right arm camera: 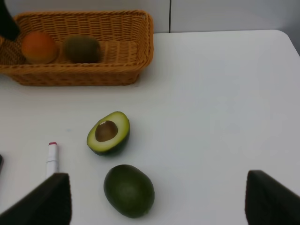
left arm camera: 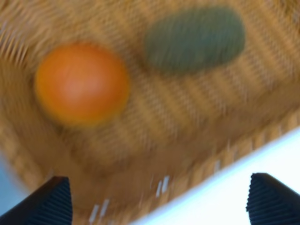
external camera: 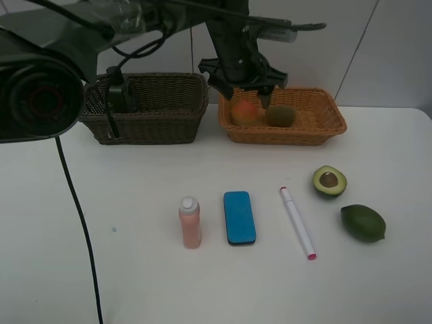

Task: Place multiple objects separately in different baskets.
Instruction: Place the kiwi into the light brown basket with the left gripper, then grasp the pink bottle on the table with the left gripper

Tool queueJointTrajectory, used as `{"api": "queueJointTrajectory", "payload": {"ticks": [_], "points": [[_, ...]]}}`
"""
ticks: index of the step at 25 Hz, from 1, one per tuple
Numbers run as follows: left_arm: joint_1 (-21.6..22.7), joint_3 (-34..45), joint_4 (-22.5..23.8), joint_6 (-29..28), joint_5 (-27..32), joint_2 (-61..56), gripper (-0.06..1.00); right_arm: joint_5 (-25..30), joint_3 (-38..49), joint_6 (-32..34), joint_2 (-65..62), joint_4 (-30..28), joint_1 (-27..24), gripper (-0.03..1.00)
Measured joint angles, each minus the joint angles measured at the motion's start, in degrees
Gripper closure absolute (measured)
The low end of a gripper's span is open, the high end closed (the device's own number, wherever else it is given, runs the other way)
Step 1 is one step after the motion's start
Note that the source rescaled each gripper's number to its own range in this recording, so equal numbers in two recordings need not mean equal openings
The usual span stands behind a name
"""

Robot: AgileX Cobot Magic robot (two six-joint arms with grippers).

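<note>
Currently: left tool [left arm camera: 159, 199] open and empty above the light tan basket [external camera: 324, 129]; kiwi [external camera: 280, 115] and orange-red fruit [external camera: 245, 112] lie inside. Right tool [right arm camera: 157, 199] open, empty. Risk: lifting away low could snag basket rim.

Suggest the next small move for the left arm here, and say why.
Probably lift the left claw straight up, clear of the light orange-tan basket. Its jaws stand wide apart with nothing between them, and the brown kiwi lies on the basket floor beside the orange-red fruit. That placement looks done, so the arm seems free to leave.
</note>
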Motion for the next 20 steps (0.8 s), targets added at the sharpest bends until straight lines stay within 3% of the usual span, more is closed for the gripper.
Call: {"api": "queueJointTrajectory", "payload": {"ticks": [3, 10, 15, 20], "points": [[0.1, -3.0, 0.0, 0.4, 10.0, -2.7, 0.06, 0.0, 0.0, 0.0, 0.0, 0.0, 0.0, 0.05], [0.0, 0.0, -7.3, 1.6, 11.4, -10.0, 0.06, 0.0, 0.0, 0.0, 0.0, 0.0, 0.0, 0.05], [0.0, 18.1, -8.2, 1.2, 11.3, -24.2, 0.06, 0.0, 0.0, 0.0, 0.0, 0.0, 0.0, 0.05], [-2.7, 45.9, -9.0, -0.6, 11.2, -42.3, 0.06, 0.0, 0.0, 0.0, 0.0, 0.0, 0.0, 0.05]]}}
